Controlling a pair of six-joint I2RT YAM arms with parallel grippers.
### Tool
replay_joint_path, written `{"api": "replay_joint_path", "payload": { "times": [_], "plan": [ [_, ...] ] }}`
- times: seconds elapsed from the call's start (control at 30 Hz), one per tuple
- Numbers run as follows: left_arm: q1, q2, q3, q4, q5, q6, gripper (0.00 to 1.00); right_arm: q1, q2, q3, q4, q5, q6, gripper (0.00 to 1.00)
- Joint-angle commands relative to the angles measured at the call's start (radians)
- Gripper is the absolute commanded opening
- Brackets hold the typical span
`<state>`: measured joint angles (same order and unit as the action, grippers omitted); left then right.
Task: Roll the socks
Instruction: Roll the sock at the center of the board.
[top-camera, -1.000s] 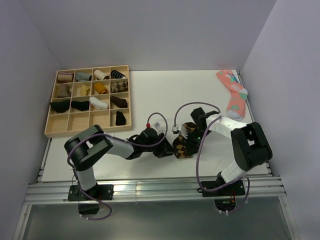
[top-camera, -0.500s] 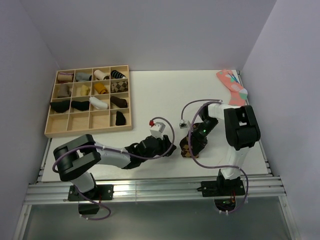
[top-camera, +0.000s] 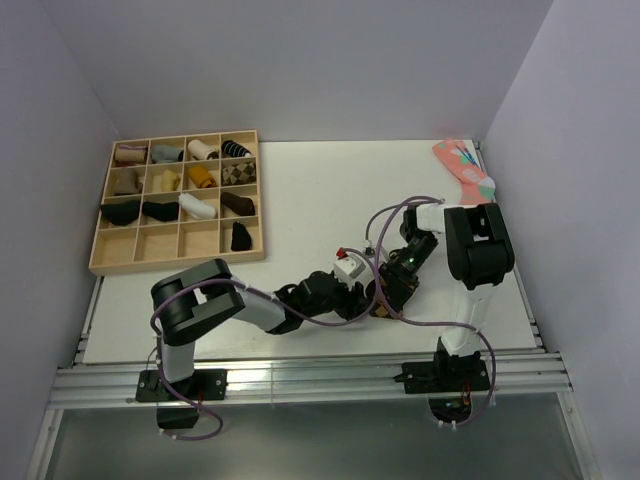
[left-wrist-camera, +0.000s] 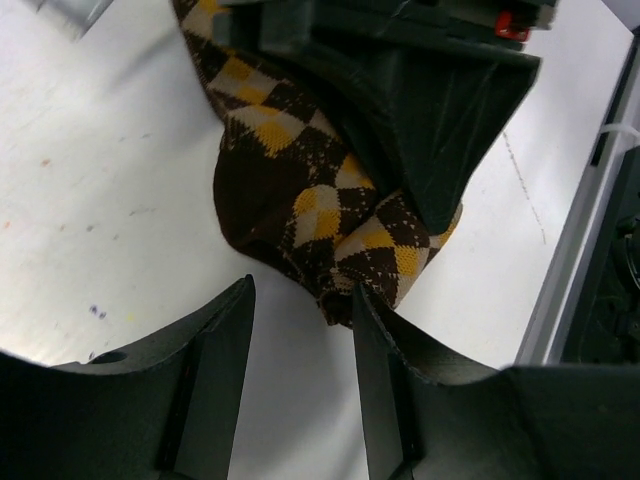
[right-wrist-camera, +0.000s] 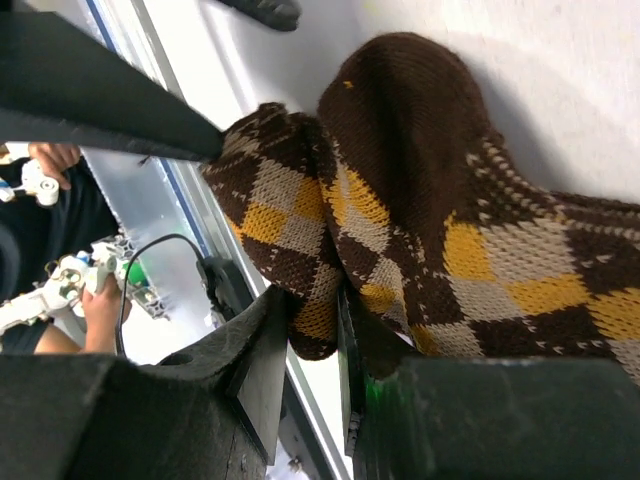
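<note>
The dark brown sock with the orange-tan argyle pattern lies bunched on the white table near its front edge. In the right wrist view my right gripper is shut on a fold of the sock. In the left wrist view my left gripper is open and low over the table. The sock's folded end lies just ahead of its jaws and touches the right finger. In the top view the left gripper and right gripper meet at the sock.
A wooden compartment tray with several rolled socks stands at the back left. A pink sock with teal patches lies at the back right corner. The table's front edge and metal rail run just in front of the sock.
My left gripper has moved right along the front of the table up to the sock. The right arm has drawn the sock slightly to the right.
</note>
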<state>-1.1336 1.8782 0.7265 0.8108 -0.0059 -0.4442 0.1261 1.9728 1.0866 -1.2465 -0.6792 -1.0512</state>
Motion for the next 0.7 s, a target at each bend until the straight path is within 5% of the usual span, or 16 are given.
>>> {"api": "replay_joint_path", "payload": {
  "times": [0.0, 0.67],
  "plan": [
    [-0.002, 0.004, 0.054, 0.054, 0.076, 0.081, 0.49, -0.006, 0.020, -0.008, 0.084, 0.116, -0.001, 0.19],
    [0.018, 0.032, 0.083, 0.111, 0.251, 0.076, 0.50, -0.008, 0.063, 0.019, 0.075, 0.121, 0.028, 0.19]
  ]
}}
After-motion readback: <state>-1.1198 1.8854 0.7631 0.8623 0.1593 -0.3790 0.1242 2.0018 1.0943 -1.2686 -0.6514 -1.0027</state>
